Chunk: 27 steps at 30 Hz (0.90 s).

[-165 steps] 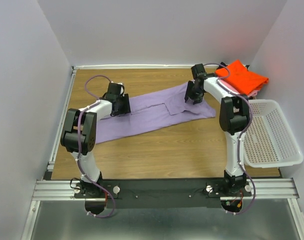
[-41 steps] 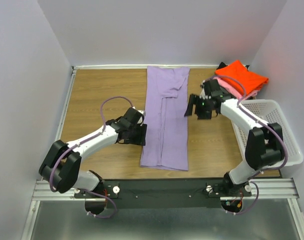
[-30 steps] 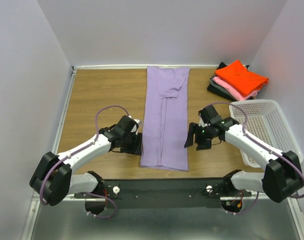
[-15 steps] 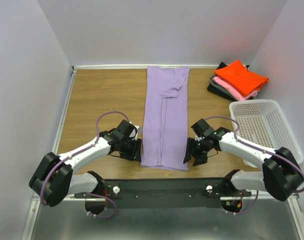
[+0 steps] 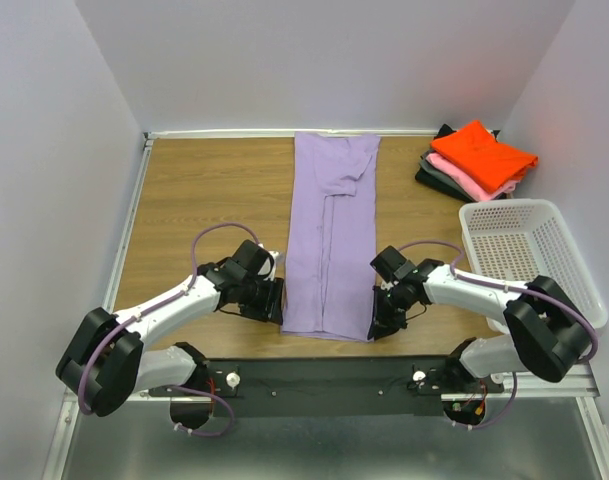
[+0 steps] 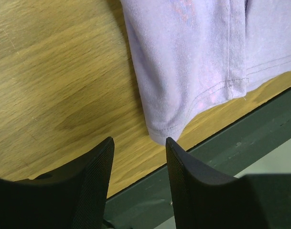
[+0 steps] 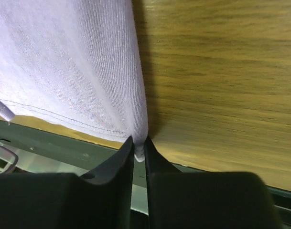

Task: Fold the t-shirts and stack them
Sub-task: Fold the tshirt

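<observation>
A lavender-purple t-shirt [image 5: 330, 235] lies folded into a long strip down the middle of the table, from the back wall to the near edge. My right gripper [image 5: 376, 328] is shut on its near right corner [image 7: 139, 151], with the hem pinched between the jaws. My left gripper [image 5: 278, 301] stands open beside the near left corner [image 6: 160, 136], which lies just ahead of the fingertips, untouched. A stack of folded t-shirts, orange-red [image 5: 483, 155] on top of pink and dark grey, sits at the back right.
A white mesh basket [image 5: 525, 262] stands at the right edge. The black rail [image 5: 324, 378] runs along the near table edge, right behind both grippers. White walls close in the table on three sides.
My right gripper has moved down to the shirt's near right corner and shut on it. The left gripper moved a long way down to the near left corner and stayed open.
</observation>
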Motion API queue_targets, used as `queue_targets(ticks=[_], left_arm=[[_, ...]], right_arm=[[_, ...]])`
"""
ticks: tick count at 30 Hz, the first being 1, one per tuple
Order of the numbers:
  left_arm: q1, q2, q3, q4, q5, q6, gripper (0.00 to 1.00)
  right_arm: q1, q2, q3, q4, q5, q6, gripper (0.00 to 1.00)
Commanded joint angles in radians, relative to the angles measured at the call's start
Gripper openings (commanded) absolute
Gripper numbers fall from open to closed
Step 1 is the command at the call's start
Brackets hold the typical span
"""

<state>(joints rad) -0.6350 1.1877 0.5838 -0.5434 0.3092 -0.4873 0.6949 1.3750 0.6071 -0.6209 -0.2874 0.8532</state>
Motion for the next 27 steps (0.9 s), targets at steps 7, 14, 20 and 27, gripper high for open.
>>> queue_targets(ticks=[7,14,20,27], left_arm=[[0.006,0.004,-0.032,0.007,0.077,0.001,0.55],[0.004,-0.008,-0.015,0.048,0.067,-0.027,0.55],[0.004,0.075,-0.027,0.062,0.096,-0.008,0.55],[-0.005,0.115,-0.03,0.071,0.105,-0.005,0.46]], right_arm=[[0.011,0.035,-0.026,0.001,0.013,0.02,0.17],[0.012,0.058,-0.012,-0.013,0.013,0.003,0.17],[0.012,0.059,-0.015,-0.017,0.016,0.0,0.17],[0.014,0.05,-0.013,-0.022,0.022,-0.002,0.15]])
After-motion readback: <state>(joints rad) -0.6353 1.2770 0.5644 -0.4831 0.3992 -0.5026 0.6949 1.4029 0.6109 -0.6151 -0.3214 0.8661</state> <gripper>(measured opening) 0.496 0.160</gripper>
